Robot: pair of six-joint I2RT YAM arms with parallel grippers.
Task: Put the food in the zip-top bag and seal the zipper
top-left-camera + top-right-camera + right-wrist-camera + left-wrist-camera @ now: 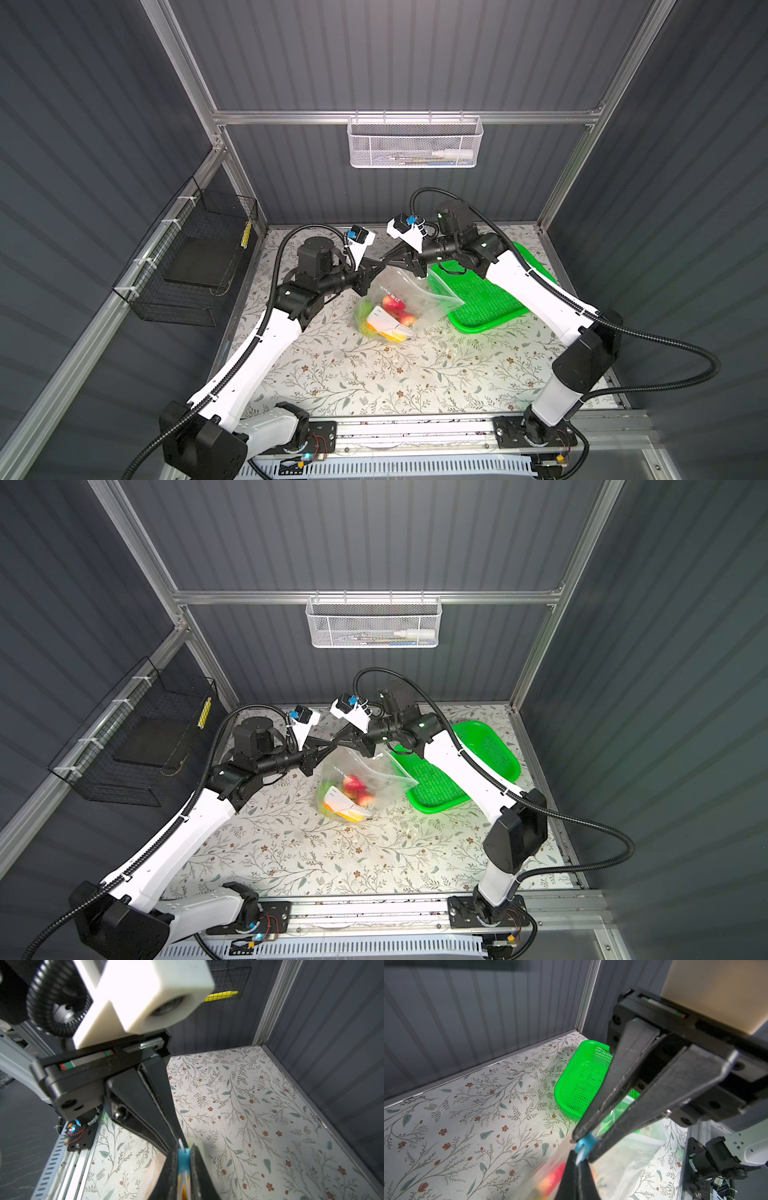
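The clear zip-top bag point(405, 286) hangs from its top edge, and its bottom rests on the flowered table. The food point(390, 309) lies inside at the bottom: red, green, yellow and orange pieces, also in a top view point(353, 785). Both grippers meet at the bag's top edge. My left gripper point(578, 1159) is shut on the zipper strip right beside the light-blue slider point(585, 1144). My right gripper point(184, 1151) is shut on that slider point(184, 1160), one finger pressed on each side. In a top view the left gripper point(379, 263) and the right gripper point(387, 259) touch tip to tip.
A green perforated basket point(482, 299) stands just right of the bag, under the right arm, with no food showing in it. A black wire basket point(195, 266) hangs on the left wall. A white mesh basket point(415, 141) hangs on the back rail.
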